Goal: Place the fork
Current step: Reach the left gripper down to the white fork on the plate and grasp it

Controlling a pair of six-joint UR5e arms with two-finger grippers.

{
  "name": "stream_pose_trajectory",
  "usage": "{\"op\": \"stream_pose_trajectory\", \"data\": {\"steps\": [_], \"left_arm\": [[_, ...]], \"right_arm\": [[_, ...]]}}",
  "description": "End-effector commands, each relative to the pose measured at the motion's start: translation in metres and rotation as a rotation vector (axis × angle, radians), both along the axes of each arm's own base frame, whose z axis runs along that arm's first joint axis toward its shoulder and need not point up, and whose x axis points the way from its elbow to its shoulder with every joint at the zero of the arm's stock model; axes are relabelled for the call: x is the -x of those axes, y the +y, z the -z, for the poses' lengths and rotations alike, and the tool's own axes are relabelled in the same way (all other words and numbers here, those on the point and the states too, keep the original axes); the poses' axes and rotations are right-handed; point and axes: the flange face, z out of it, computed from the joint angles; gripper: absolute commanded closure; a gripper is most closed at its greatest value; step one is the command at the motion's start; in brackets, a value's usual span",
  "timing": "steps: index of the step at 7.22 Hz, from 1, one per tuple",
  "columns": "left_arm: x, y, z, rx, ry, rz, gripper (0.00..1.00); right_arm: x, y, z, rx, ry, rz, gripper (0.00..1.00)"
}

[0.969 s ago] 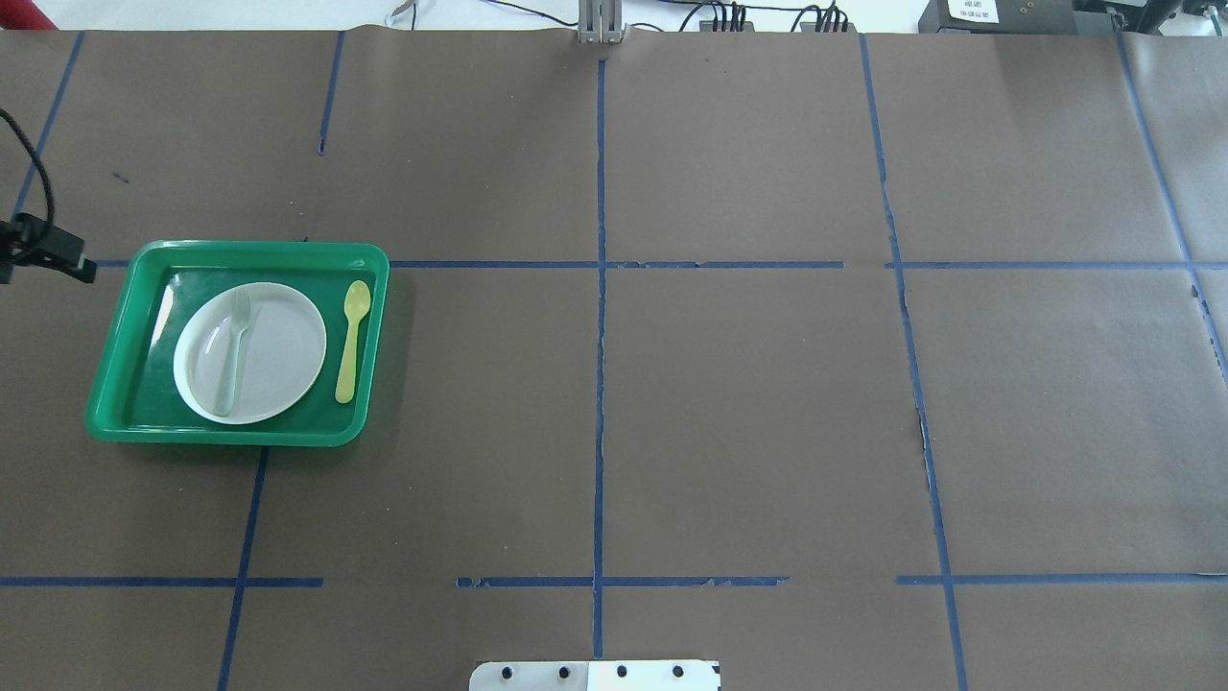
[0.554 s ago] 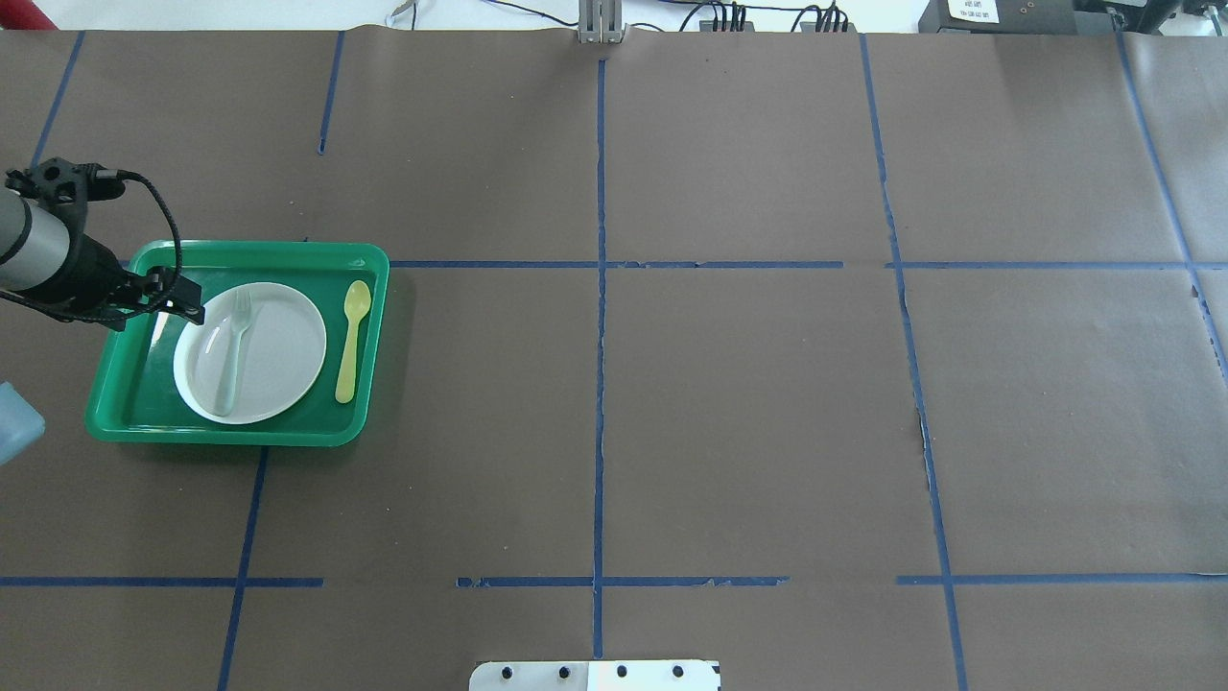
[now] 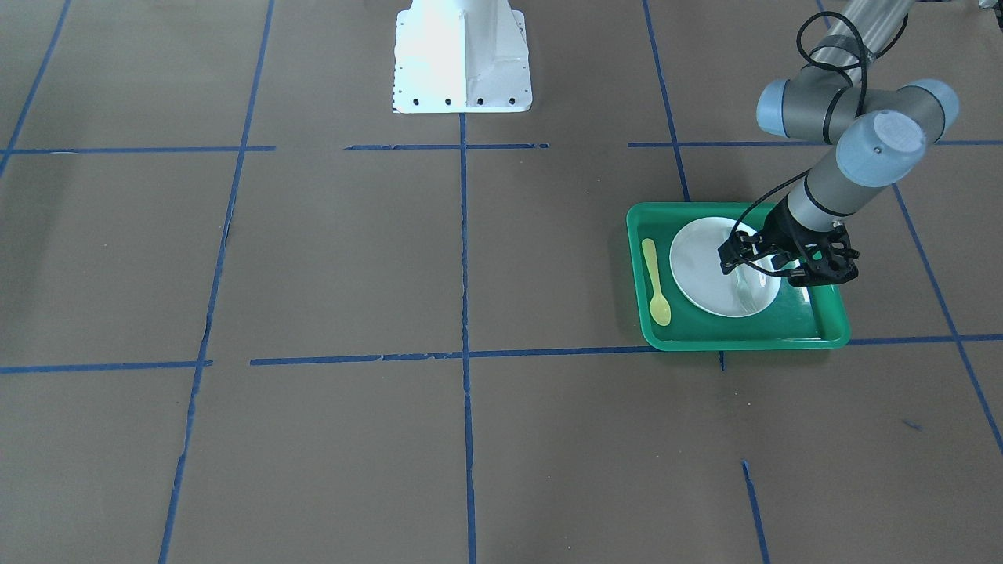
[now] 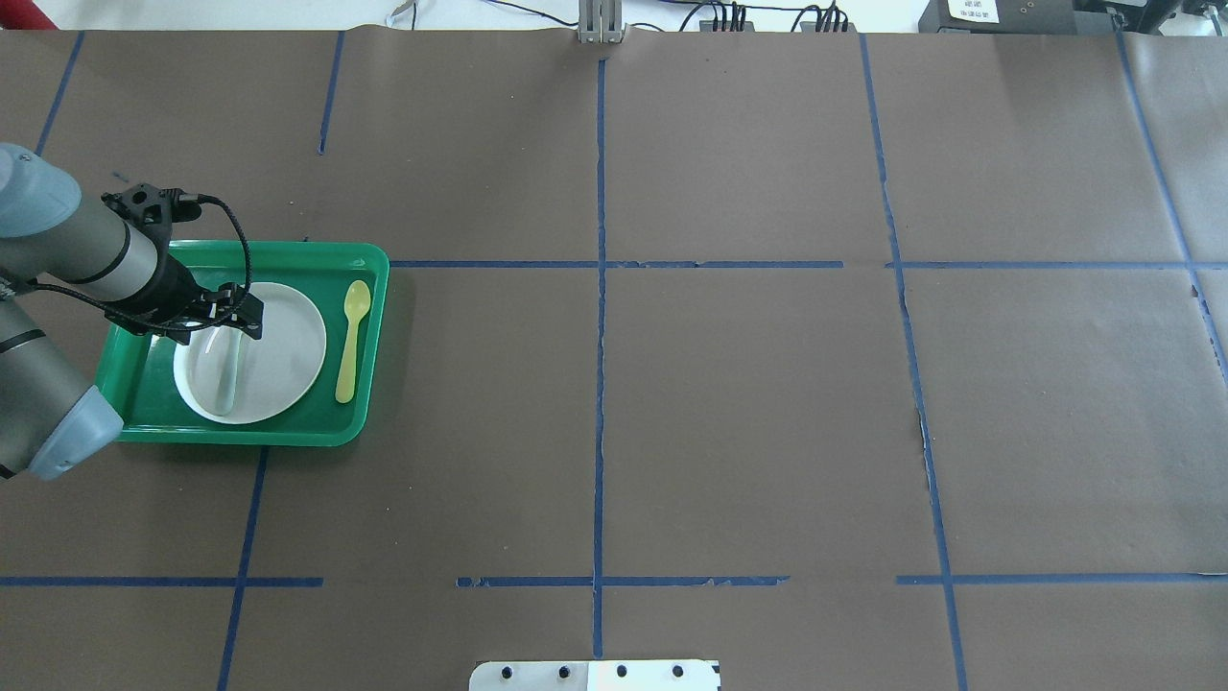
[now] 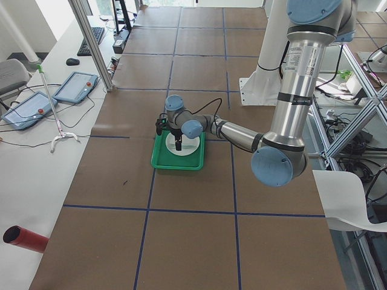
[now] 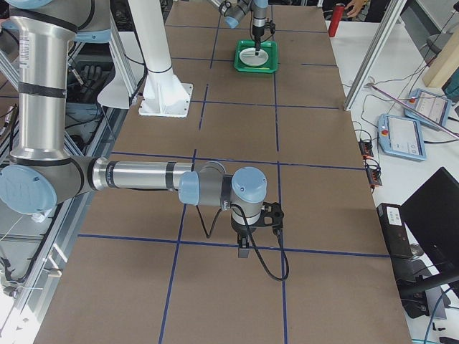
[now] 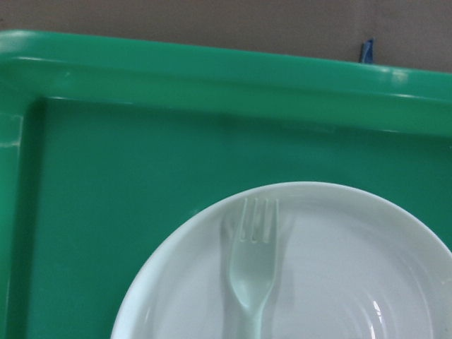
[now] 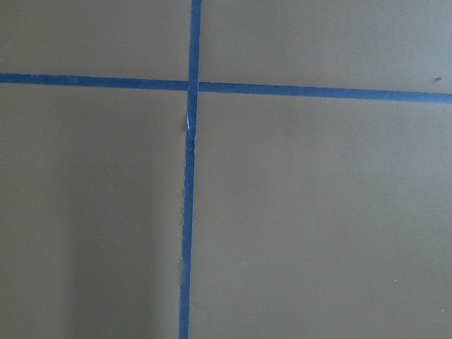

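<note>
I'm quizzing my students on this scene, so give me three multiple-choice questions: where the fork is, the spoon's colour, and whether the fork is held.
1. Where does the fork lie? A on the white plate; B on the bare table; C in a cup.
2. What colour is the spoon? A red; B yellow; C blue.
3. What is the fork's state? A gripped and lifted; B lying free; C snapped in two.
Answers: 1 A, it rests on the plate inside the green tray; 2 B, plainly yellow; 3 B, the left gripper hovers above it.
</note>
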Motion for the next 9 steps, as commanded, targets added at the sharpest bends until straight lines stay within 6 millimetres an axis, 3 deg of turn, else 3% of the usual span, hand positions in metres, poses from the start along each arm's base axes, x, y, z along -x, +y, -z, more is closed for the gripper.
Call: {"op": "stream_pose_trajectory", "data": {"steps": [1, 2, 5, 6, 7, 9], "left_arm": [[-0.0065, 0.0002, -0.0039, 0.002, -0.011, -0.002, 0.18], [-0.0062, 0.0007, -0.0049, 0.005, -0.012, -0.003, 0.33], [-0.0064, 0.0019, -0.0122, 0.006, -0.020, -0.013, 0.46], [-0.0063, 0.0020, -0.0114, 0.004, -0.019, -0.013, 0.74], [-0.0064, 0.0021, -0.0113, 0.005, -0.018, -0.014, 0.95], [-0.0050, 0.0032, -0.0032, 0.004, -0.006, -0.015, 1.00]], "right_arm": [[0.0000, 0.0000, 0.0000, 0.001, 0.000, -0.001, 0.00], [0.0000, 0.0000, 0.0000, 0.001, 0.000, -0.001, 0.00], [0.0000, 0.0000, 0.0000, 0.000, 0.000, 0.000, 0.00], [0.0000, 0.0000, 0.0000, 0.000, 0.000, 0.000, 0.00], [0.0000, 0.0000, 0.0000, 0.000, 0.000, 0.000, 0.00], [0.0000, 0.0000, 0.0000, 0.001, 0.000, -0.001, 0.00]]}}
